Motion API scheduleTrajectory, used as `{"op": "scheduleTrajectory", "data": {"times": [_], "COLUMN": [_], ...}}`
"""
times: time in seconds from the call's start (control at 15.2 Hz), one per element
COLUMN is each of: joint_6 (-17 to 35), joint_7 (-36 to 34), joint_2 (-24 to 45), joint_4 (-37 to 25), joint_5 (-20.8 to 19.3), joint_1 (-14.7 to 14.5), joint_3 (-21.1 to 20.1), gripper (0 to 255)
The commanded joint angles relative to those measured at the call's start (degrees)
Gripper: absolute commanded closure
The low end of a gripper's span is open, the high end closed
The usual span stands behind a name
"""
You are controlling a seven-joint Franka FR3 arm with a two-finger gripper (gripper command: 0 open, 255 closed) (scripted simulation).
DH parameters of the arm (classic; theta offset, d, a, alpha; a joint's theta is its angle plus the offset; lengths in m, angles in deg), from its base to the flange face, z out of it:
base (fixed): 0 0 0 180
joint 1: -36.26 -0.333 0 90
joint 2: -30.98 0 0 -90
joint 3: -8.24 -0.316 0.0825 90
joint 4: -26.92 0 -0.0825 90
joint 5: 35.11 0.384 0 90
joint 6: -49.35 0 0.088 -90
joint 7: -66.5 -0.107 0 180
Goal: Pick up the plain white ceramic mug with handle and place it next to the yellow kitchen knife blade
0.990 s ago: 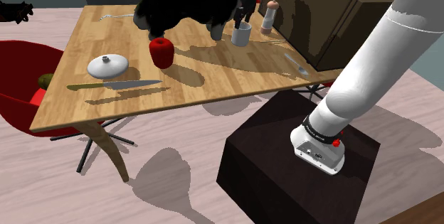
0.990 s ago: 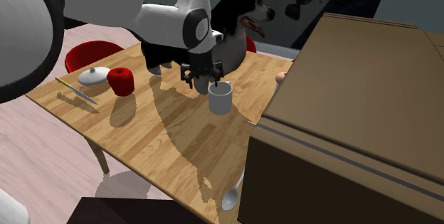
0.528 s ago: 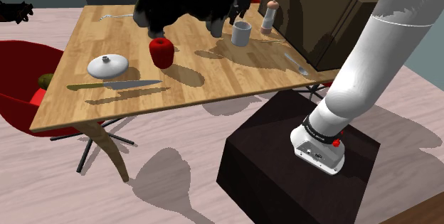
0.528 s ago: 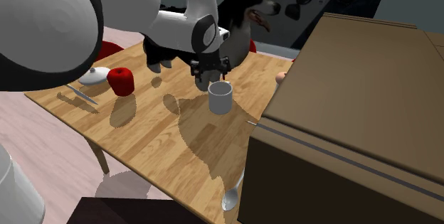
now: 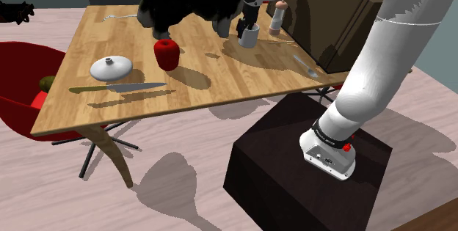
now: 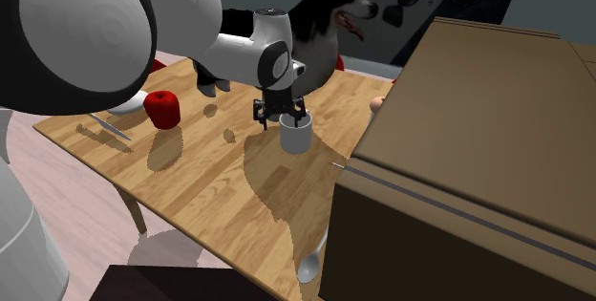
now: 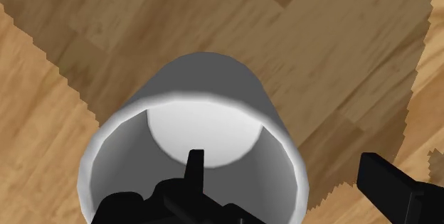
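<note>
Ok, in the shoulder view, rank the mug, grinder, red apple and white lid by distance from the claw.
1. White mug: directly under the open claw.
2. Grinder: just right of the mug in the shoulder view.
3. Red apple: mid-table, to the view's left.
4. White lid: farther left still.

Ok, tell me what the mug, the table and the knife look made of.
Mug: plain white-grey, matt, no gloss or pattern; the material is left open, possibly ceramic.
Table: wood, light-toned, with clear grain and plank joints.
Knife: flat grey blade, likely metal; yellow-green handle, material unclear.
</note>
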Motion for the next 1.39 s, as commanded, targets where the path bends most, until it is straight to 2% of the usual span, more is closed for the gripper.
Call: {"op": "scheduleTrajectory", "data": {"times": [0.0,0.13,0.2,0.79,1.32], "joint_6": [-0.04,-0.04,-0.04,-0.04,-5.53], "joint_7": [0.0,0.0,0.03,0.0,-0.8], "joint_2": [0.07,0.07,0.05,0.07,-3.0], "joint_4": [-0.03,-0.03,-0.02,-0.03,-2.54], "joint_5": [0.01,0.01,0.01,0.01,-1.09], "joint_1": [0.01,0.01,0.02,0.01,-0.22], "joint_3": [0.0,0.0,0.01,0.0,0.3], "gripper": [0,0,255,255,255]}}
